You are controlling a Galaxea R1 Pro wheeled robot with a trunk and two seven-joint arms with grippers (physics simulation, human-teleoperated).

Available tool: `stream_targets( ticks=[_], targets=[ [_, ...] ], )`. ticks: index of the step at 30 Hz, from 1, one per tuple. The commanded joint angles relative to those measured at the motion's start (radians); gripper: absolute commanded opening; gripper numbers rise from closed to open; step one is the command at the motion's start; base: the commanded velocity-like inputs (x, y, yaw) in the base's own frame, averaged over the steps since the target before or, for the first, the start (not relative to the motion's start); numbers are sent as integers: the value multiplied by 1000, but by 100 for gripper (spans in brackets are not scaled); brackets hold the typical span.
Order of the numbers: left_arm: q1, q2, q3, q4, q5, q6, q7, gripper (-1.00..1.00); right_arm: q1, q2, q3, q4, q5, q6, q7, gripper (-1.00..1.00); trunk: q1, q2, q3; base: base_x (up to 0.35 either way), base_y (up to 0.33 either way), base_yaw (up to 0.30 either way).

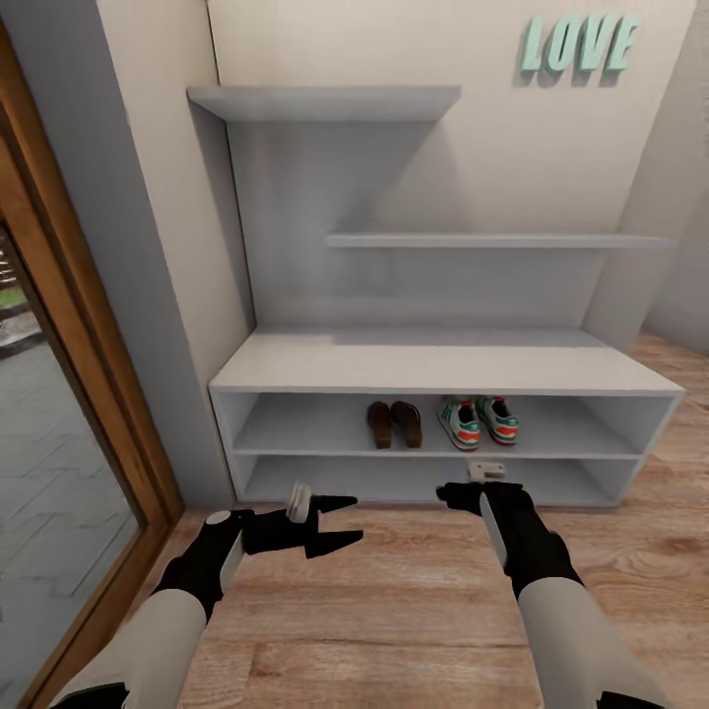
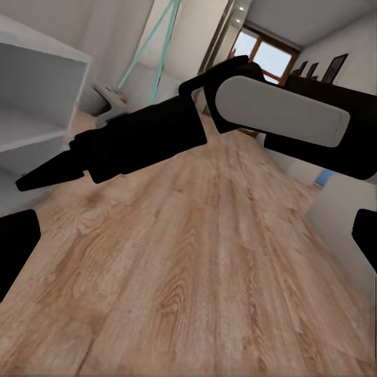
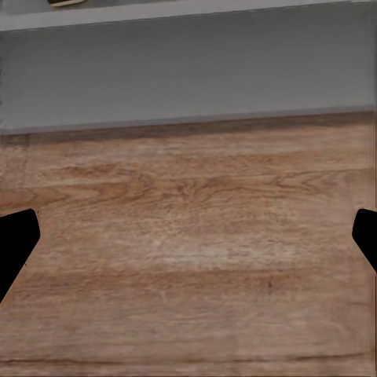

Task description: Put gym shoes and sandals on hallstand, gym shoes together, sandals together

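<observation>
In the corridor, both pairs of footwear stand inside the hallstand (image 1: 443,366), on the upper of its two long cubby tiers. The two sandals (image 1: 395,423) sit side by side near the middle of that tier; the two gym shoes (image 1: 479,420) sit side by side just beside them, toward the hallstand's end away from the glass door (image 1: 59,463). Judged from this, the placing and pairing look complete, and no shoe is visible on the corridor floor (image 1: 394,611) in front of the hallstand; what remains, if anything, is only to back the arms away.

Each shoe's long axis runs front to back in the cubby. The gym shoes show their red heel patches outward, so their toes point into the hallstand's rear wall; the sandals lie along the same line, though which end faces out is too small to tell.

The left pincer (image 1: 340,523) hovers low before the hallstand's bottom tier, its jaws spread and holding nothing. The right pincer (image 1: 455,495) hangs close to the same tier's front edge, also released and empty, its finger tips wide apart over bare planks.
</observation>
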Motion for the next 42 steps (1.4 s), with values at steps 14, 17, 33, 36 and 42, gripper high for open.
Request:
stream_targets(
  ticks=[14, 17, 33, 36, 42],
  targets=[
    [-1, -1, 8, -1, -9, 3, -5, 100, -1, 1, -5, 3, 10, 4, 10, 100, -1, 0, -1, -335, 0, 0],
    [-1, -1, 8, -1, -8, 3, -5, 100, -1, 1, -5, 31, 10, 4, 10, 100, -1, 0, -1, -189, 0, 0],
    [-1, 16, 12, -2, -9, 5, -8, 100, -1, -5, -13, 368, -158, 1, 18, 100, -1, 0, -1, -10, 0, 0],
    [-1, 17, 12, -2, -9, 5, -8, 100, -1, -7, -13, 423, -201, 0, 72, 100, -1, 0, -1, 0, 0, 0],
    [-1, 17, 11, -2, -9, 5, -8, 100, -1, -9, -11, 457, -214, -157, 431, 100, -1, 0, -1, 0, 0, 0]
  ],
)
